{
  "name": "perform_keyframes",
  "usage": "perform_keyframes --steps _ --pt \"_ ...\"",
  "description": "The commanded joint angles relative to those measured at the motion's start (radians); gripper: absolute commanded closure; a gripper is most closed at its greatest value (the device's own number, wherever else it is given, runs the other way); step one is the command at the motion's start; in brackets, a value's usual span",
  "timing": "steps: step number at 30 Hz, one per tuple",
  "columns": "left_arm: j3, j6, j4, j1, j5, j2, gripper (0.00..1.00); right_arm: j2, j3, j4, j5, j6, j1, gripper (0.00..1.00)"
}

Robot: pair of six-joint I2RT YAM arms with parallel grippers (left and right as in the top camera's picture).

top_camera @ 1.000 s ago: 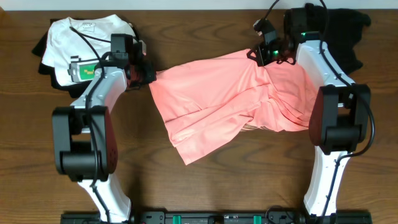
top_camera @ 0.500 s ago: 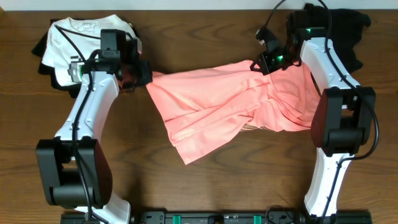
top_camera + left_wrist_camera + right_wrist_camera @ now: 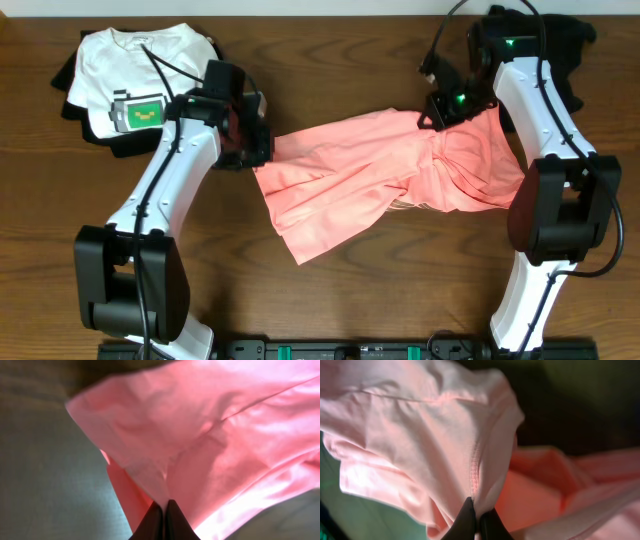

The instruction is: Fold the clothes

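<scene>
1. I am holding the salmon-pink T-shirt (image 3: 350, 185) stretched over the table (image 3: 400, 290), with the jaws of the left gripper (image 3: 256, 152) and right gripper (image 3: 437, 112) clamped on its edges.
2. I am raising both grippers and drawing them toward me, with the cloth held between them.
</scene>
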Motion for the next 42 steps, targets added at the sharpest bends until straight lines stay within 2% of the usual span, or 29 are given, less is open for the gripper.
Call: perform_keyframes --steps 1,11,25,26,28,30,33,42 --pt "-0.001 0.037 -0.053 0.000 0.003 -0.021 0.94 -0.025 0.016 -0.042 0.072 0.024 -0.021 0.99" --pt "-0.002 0.103 -0.193 0.000 0.002 -0.020 0.94 -0.022 0.008 -0.120 0.091 0.052 -0.067 0.99" --pt "-0.126 0.103 -0.185 0.000 0.002 -0.019 0.93 -0.021 -0.117 -0.109 0.132 0.052 -0.066 0.97" --pt "-0.134 0.103 -0.181 0.000 0.002 -0.019 0.87 -0.021 -0.126 -0.108 0.132 0.052 -0.066 0.91" --pt "-0.143 0.103 -0.174 0.000 0.002 -0.019 0.68 -0.021 -0.130 -0.108 0.133 0.052 -0.066 0.66" --pt "-0.143 0.103 -0.170 0.000 0.002 -0.019 0.56 -0.021 -0.130 -0.095 0.141 0.057 -0.066 0.55" --pt "-0.143 0.103 -0.164 0.000 0.002 -0.019 0.54 -0.021 -0.130 -0.066 0.166 0.097 -0.066 0.51" --pt "-0.143 0.101 -0.084 0.000 0.014 -0.019 0.55 -0.023 -0.094 -0.032 0.164 0.097 -0.066 0.44"
